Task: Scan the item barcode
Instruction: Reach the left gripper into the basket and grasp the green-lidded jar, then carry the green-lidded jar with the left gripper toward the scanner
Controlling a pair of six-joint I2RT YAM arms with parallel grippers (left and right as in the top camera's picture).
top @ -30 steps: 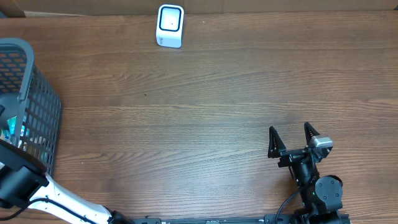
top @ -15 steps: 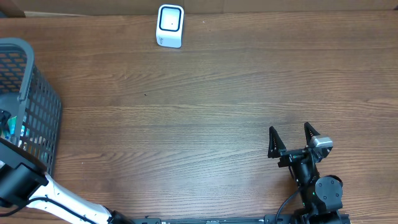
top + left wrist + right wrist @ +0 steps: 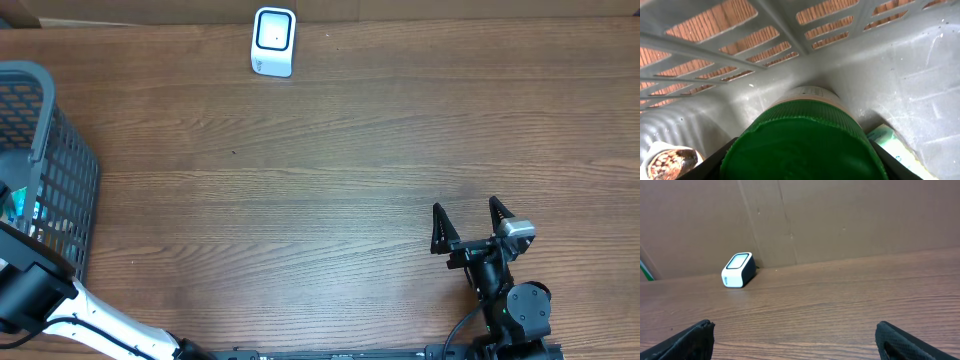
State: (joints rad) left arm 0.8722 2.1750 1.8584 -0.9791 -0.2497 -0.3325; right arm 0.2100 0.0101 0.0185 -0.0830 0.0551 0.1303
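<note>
Bright, even light; soft shadows.

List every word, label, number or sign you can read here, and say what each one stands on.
No text can be read in any view.
scanner: white casing with a dark window, no legible marking.
can: pale band beyond its green lid, any print too blurred to read.
teal packet: print too small and cut off at the edge of the picture.
</note>
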